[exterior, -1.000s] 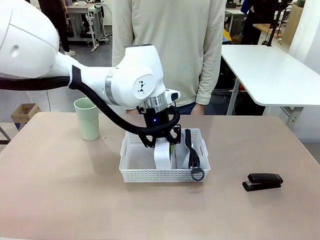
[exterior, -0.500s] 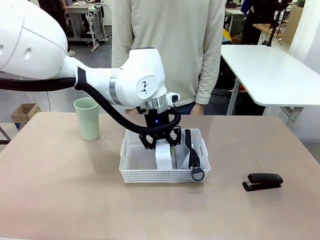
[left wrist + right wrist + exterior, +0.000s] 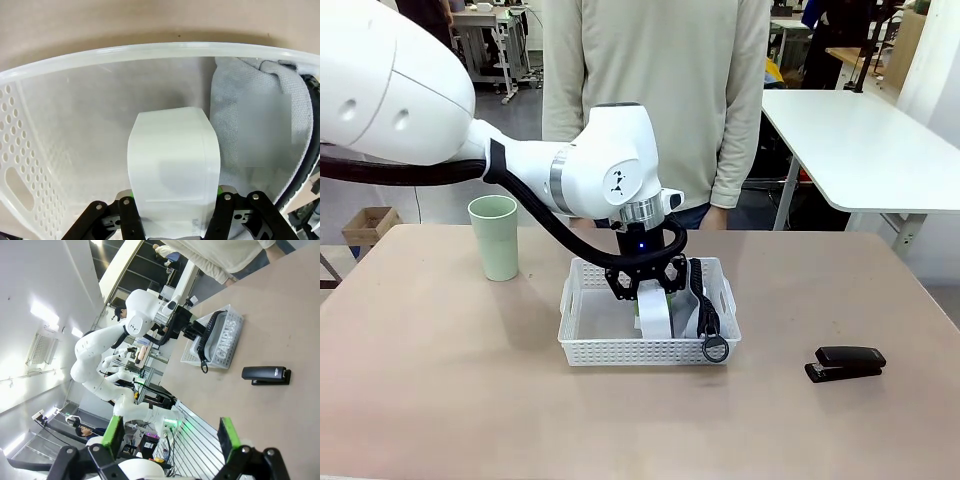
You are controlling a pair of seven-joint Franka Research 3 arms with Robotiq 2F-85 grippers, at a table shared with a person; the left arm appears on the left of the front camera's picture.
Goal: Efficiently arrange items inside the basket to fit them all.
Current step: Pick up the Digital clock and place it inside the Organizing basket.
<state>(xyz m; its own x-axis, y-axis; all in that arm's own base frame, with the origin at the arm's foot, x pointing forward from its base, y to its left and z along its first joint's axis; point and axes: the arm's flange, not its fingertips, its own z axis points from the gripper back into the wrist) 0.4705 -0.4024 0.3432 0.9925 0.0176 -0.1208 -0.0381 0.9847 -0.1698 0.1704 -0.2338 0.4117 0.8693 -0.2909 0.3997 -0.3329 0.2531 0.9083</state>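
My left claw reaches down into the white basket, which sits near the middle of the bench, a little toward the far edge where a person stands. The claw is narrowed onto a small white box, gripping it by its two side faces and holding it upright.

In the left wrist view the box hangs over the basket floor just beside the grey pouch; I cannot tell whether they touch. The pouch stands on its long edge along the basket's right wall, with its black zipper ring draped over the front right corner. To the left of the box the basket floor is bare right up to the perforated left wall with its handle cutout.

A pale green tumbler stands upright toward the bench's far left corner, well apart from the basket. A black stapler lies flat on the bench to the right of the basket, with open bench around it.

My right claw stands wide open, its green pads well apart.
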